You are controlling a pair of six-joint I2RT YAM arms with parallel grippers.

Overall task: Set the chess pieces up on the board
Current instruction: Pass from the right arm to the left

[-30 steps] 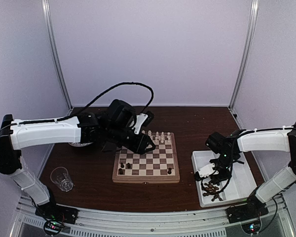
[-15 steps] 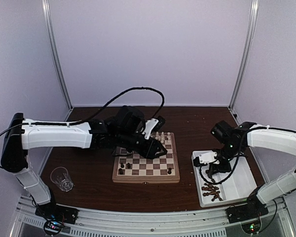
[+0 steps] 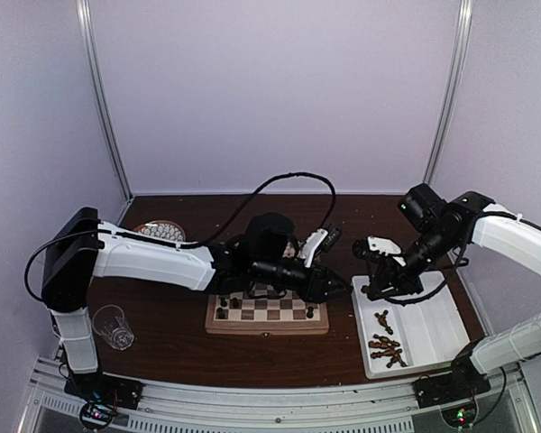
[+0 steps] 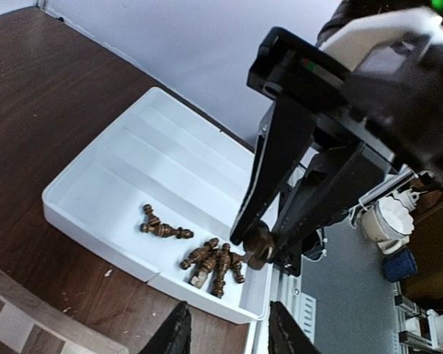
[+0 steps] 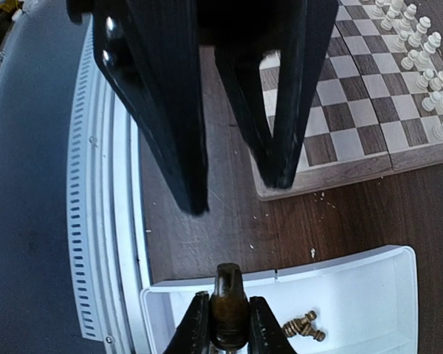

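Dark brown chess piece (image 5: 227,299) pinched in right gripper (image 5: 227,328) over board-side edge of white tray (image 4: 125,173), more dark pieces (image 4: 207,262) lying in tray, left gripper (image 4: 229,332) part-open and empty, facing it, chessboard (image 5: 332,103) just beside tray, cream pieces (image 5: 428,51) ranked along one edge

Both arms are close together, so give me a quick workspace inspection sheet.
Surface: dark wooden table, scattered crumbs.
Job's things: chessboard with white pieces along one edge; dark pieces lying in the white divided tray.
Clutter: clear glass and patterned bowl left of the chessboard.
Grippers: right gripper shut on a dark piece by the tray's corner; left gripper open, empty, pointing toward it.
Cables: black cable arching over the left arm.
Surroundings: pale lilac walls, metal posts.
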